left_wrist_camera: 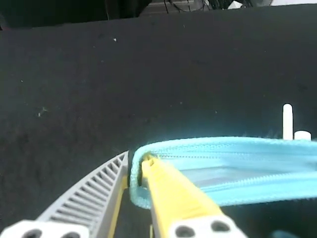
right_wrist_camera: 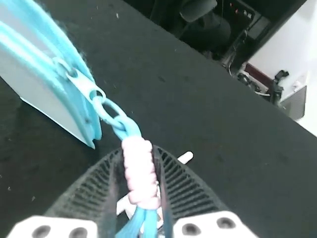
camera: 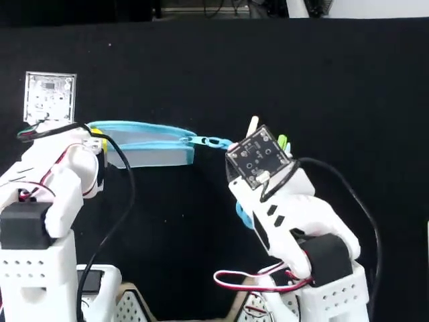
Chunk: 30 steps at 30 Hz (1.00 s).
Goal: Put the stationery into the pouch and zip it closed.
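A light blue pouch (camera: 144,144) is held up above the black table. My left gripper (camera: 100,144) is shut on its left end; in the left wrist view the yellow and grey fingers (left_wrist_camera: 163,186) clamp the pouch's (left_wrist_camera: 228,163) corner. My right gripper (right_wrist_camera: 138,153) is shut on a pink braided cord (right_wrist_camera: 139,171) tied to the zipper pull (camera: 209,142). The slider (right_wrist_camera: 81,84) sits near the pouch's (right_wrist_camera: 44,94) end closest to that gripper. A white stick (camera: 253,125) and a green item (camera: 283,141) lie on the table just behind the right wrist, outside the pouch.
A small white square board (camera: 49,97) is mounted on the left arm's wrist. Black cables (camera: 124,201) loop from both arms over the table's front half. The arm bases (camera: 328,295) stand at the front edge. Black cloth (camera: 301,74) covers the table.
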Each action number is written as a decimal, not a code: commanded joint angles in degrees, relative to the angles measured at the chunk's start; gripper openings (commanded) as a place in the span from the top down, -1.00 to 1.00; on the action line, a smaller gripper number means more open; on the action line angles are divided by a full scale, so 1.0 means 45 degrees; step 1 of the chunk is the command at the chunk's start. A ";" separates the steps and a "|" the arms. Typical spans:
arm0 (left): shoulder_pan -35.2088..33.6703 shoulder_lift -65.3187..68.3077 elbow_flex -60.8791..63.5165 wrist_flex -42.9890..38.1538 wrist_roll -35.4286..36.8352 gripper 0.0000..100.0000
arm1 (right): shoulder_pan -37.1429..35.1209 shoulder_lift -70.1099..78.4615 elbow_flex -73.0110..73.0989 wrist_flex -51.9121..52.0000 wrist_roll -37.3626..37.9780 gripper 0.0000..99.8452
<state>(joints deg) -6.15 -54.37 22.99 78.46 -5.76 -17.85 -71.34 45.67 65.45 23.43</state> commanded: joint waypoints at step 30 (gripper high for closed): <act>-0.0029 0.5509 -0.5070 0.4943 -0.1055 0.78 | 0.0371 -0.0244 -0.0010 -0.0215 -0.0137 0.98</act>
<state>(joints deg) -6.24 -32.84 5.85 98.51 -9.89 -17.58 -71.34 45.76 65.27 23.43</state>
